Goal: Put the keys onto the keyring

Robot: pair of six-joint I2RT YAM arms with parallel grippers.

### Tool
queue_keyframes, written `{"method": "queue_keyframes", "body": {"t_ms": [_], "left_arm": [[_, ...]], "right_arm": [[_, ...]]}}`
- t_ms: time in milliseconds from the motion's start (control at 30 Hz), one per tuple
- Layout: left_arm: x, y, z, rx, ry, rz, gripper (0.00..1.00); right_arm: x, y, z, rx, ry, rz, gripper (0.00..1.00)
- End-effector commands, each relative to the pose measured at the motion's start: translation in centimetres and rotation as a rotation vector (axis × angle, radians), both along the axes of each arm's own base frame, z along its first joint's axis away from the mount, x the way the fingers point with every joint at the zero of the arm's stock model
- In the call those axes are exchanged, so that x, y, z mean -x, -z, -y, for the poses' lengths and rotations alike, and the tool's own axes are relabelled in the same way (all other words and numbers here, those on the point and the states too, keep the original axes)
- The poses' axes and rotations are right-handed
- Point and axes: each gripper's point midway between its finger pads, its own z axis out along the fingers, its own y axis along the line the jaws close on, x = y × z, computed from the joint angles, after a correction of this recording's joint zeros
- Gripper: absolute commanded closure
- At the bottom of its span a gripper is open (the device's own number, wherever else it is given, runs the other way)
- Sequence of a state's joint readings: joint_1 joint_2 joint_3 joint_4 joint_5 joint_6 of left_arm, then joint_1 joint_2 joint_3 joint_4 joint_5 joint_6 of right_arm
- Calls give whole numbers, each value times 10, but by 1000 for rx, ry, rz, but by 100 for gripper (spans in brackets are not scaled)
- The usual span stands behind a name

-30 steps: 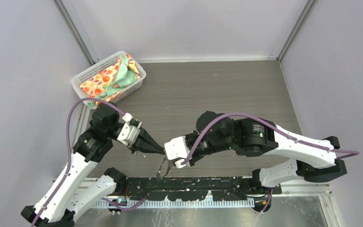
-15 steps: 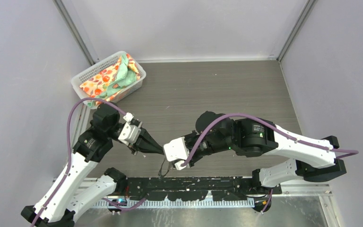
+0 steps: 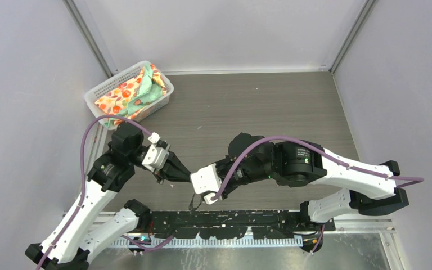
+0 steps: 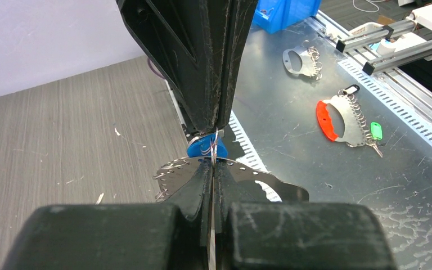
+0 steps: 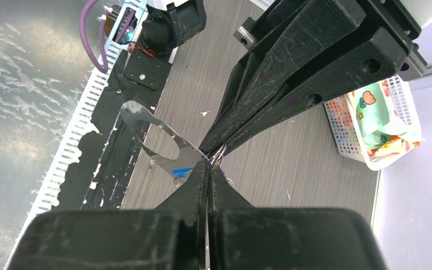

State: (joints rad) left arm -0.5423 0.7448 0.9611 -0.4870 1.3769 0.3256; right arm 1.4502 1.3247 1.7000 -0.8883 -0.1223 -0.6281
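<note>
Both grippers meet tip to tip above the table's near edge. My left gripper (image 3: 188, 178) (image 4: 214, 161) is shut on a small wire ring at the rim of the keyring (image 4: 259, 181) (image 5: 153, 130), a thin grey metal loop with small links along its edge. Its jaws are pressed together. My right gripper (image 3: 194, 188) (image 5: 208, 167) is shut too, pinching at the same spot, where the blue-tagged key (image 4: 201, 149) (image 5: 180, 170) sits. The keyring (image 3: 193, 201) dangles below the right gripper's tips. What exactly lies between the right fingers is hidden.
A white mesh basket (image 3: 98, 90) (image 5: 343, 132) of patterned cloths stands at the table's far left. Beyond the near edge run the black rail (image 3: 230, 222) and a steel bench. On the bench lie an orange-edged holder (image 4: 329, 121), a green-tagged key (image 4: 376, 131) and another holder (image 4: 300, 61).
The right gripper has slid a little left, closing onto the left gripper's tips, and the dangling keyring went with it. The left arm has barely moved.
</note>
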Motion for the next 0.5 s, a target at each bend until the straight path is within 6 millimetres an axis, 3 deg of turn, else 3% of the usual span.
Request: {"method": "queue_keyframes", "body": {"t_ms": [0, 467], "left_arm": [[2, -15, -1, 31, 6, 53, 100], [6, -13, -3, 30, 22, 70, 100]], "right_arm": [[-2, -26, -6, -79, 1, 29, 99], [-6, -34, -4, -113, 34, 31, 99]]}}
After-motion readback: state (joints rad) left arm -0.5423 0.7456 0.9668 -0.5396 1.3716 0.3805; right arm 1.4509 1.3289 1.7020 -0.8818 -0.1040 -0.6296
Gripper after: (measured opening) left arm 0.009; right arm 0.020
